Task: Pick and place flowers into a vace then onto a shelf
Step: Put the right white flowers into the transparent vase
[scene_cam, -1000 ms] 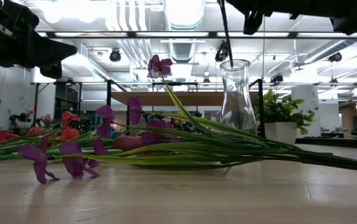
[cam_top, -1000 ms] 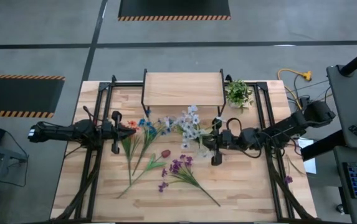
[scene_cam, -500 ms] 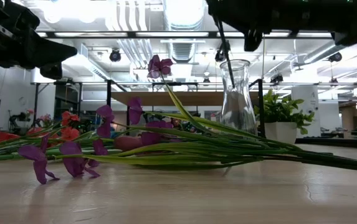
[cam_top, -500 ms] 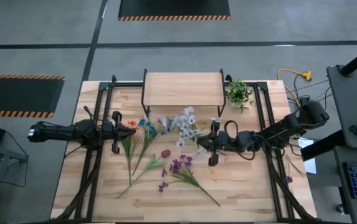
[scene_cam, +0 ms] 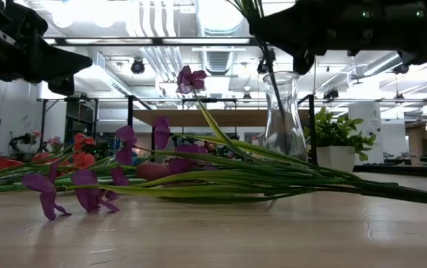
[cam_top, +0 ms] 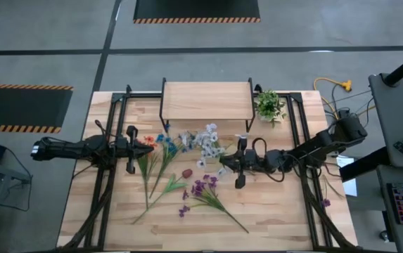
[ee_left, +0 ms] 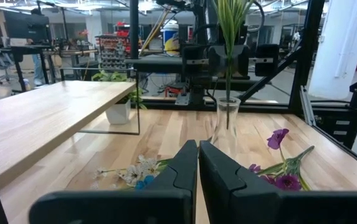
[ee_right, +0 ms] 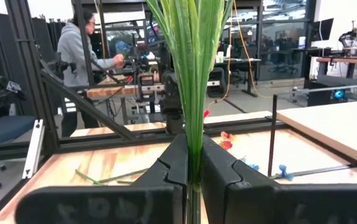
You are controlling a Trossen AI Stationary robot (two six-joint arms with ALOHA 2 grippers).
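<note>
While the shelf point(cam_top: 207, 100) stays bare, we see right gripper point(ee_right: 190, 167) clamped on white flowers point(cam_top: 207, 140) (stems green) over vase point(scene_cam: 285, 113); left gripper point(ee_left: 197, 163) closed, empty.

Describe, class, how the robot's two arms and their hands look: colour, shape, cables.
Both arms are dark, slender and jointed. The left hand and right hand each end in two chunky black fingers with stepped, angular inner faces. Black cable loops show near the right wrist.
</note>
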